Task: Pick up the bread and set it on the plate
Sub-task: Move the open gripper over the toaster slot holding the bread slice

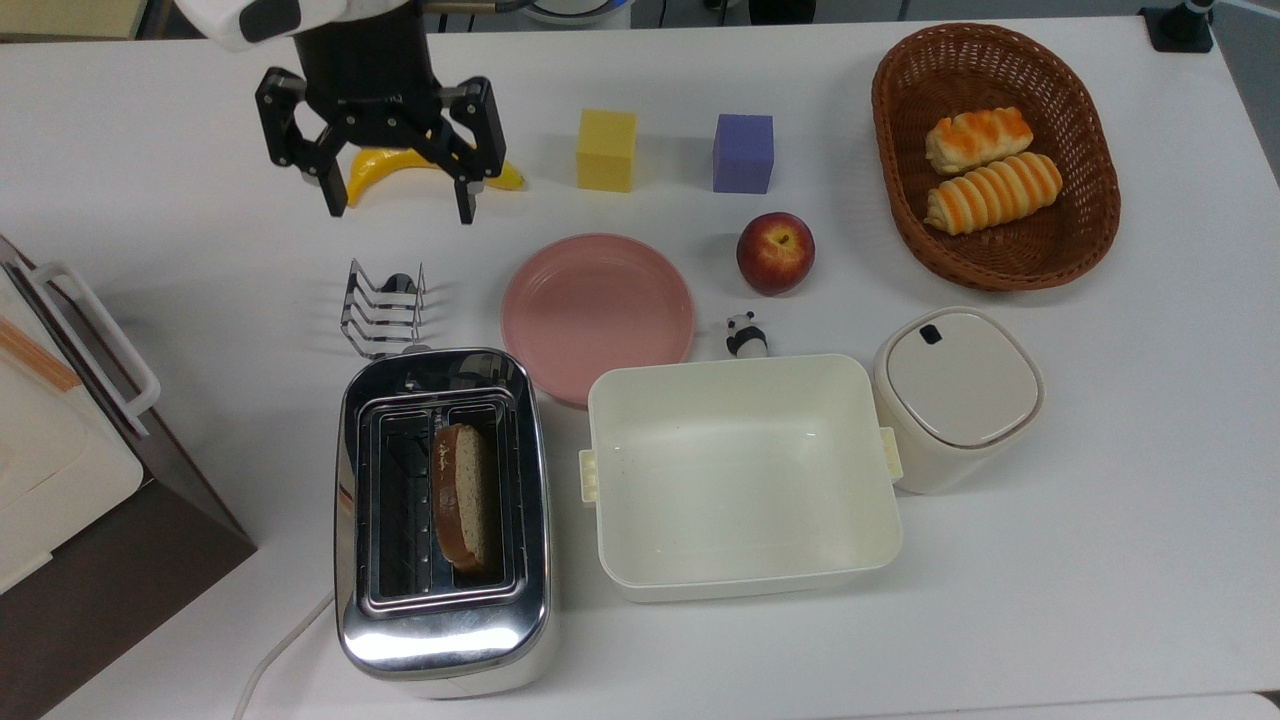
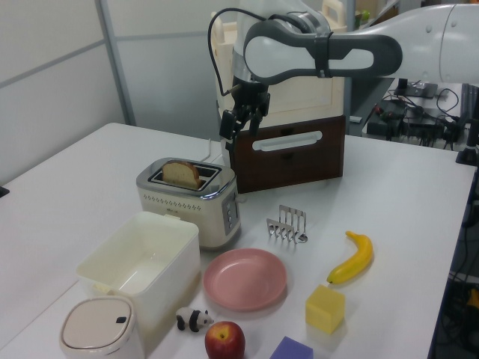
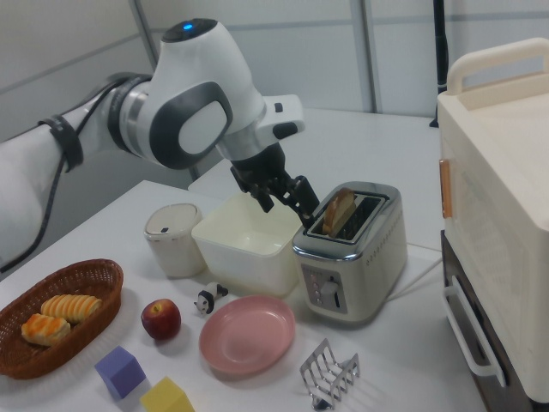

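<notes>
The bread is a tan speckled slice with a dark crust, standing upright in the right slot of the chrome toaster; it also pokes up out of the toaster in the left view and the right view. The pale pink plate lies bare beside the toaster's far end. My gripper hangs open in the air with nothing between its fingers, over the banana, well beyond the toaster. In the left view the gripper is high above and behind the toaster.
A yellow banana, a yellow cube, a purple cube and an apple lie around the plate. A wire toast rack, a cream tub, a lidded pot, a roll basket and a large appliance stand nearby.
</notes>
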`<state>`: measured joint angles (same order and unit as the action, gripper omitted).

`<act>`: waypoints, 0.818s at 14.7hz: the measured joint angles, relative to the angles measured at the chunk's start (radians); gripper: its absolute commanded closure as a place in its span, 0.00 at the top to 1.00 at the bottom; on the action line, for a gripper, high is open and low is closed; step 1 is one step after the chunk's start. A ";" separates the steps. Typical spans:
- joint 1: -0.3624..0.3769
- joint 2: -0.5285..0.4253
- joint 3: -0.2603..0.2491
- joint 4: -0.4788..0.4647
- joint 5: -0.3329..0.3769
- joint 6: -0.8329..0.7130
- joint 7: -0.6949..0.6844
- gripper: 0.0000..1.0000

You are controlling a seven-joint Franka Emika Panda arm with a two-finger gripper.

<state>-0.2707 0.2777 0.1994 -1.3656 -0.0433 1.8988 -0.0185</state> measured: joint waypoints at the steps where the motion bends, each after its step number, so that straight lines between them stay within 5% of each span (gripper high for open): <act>1: 0.000 0.016 0.000 0.006 -0.002 0.025 0.000 0.97; 12: 0.068 0.158 0.006 0.074 -0.046 0.115 -0.002 0.95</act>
<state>-0.2027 0.4359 0.2056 -1.2917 -0.0892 2.0141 -0.0203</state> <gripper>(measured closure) 0.044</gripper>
